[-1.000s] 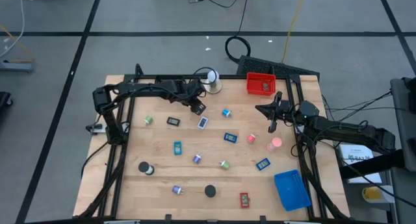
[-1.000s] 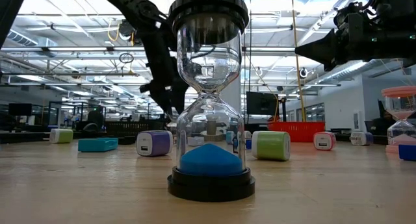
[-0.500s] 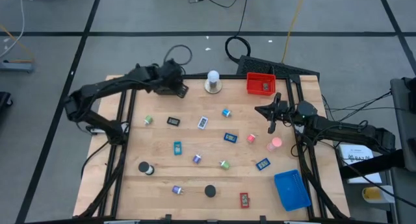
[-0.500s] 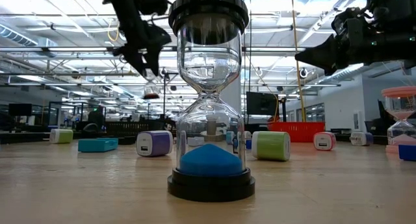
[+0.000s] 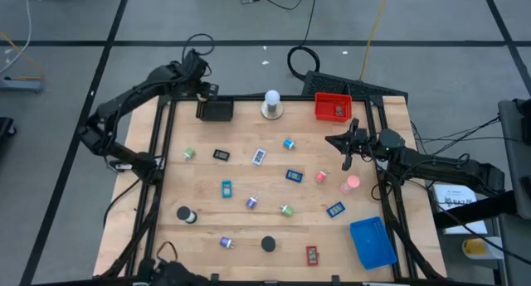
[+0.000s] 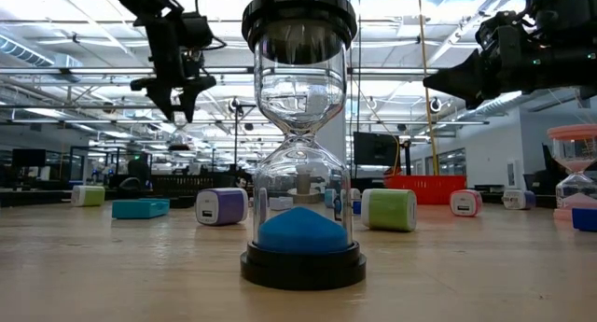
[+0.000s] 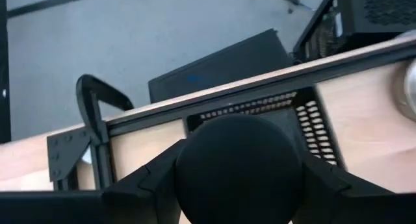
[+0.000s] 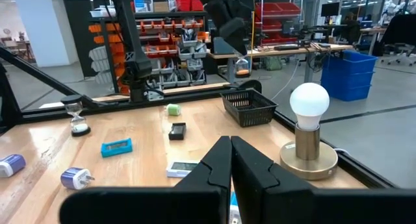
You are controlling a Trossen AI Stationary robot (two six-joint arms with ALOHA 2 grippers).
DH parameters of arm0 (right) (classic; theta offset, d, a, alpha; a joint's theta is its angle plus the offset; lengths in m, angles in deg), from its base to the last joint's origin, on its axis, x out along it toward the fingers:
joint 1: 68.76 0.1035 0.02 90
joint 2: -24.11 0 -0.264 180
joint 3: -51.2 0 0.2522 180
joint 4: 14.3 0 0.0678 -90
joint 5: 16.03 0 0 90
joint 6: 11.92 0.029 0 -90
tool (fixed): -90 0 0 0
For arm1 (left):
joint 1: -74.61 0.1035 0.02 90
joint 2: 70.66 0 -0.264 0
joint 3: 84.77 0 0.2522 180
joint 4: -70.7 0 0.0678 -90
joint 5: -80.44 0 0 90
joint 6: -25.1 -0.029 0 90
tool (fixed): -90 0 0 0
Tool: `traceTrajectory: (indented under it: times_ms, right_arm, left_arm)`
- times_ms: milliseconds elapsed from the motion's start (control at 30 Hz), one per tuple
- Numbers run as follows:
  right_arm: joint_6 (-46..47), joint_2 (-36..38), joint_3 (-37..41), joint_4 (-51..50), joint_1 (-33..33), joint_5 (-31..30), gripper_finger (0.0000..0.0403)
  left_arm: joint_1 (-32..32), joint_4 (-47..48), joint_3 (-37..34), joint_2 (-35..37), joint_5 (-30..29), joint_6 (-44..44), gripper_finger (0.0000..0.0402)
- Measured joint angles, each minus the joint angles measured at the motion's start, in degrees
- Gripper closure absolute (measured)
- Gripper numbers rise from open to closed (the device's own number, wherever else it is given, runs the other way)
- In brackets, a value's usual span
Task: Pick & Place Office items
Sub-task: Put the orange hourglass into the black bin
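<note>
Progress is early: left gripper (image 5: 204, 90) pinches a black round item (image 7: 237, 165) above the black tray (image 5: 216, 110), right gripper (image 5: 348, 159) pressed together, most office items (image 5: 226, 188) unsorted

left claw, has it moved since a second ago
Yes. In the high view the left claw has swung away from the white bulb lamp, out toward the table's far left corner, above the black tray.
</note>
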Motion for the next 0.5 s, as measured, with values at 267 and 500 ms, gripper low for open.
traceTrajectory:
  times_ms: [267,500]
  right_arm:
    - [0.1,0.0,0.0,0.0,0.0,0.0,0.0403]
    - [0.1,0.0,0.0,0.0,0.0,0.0,0.0403]
  left_arm:
    - [1.2,-3.6,0.0,-5.8,2.5,0.5,0.0191]
    - [1.3,-6.3,0.0,-10.5,2.0,1.1,0.0190]
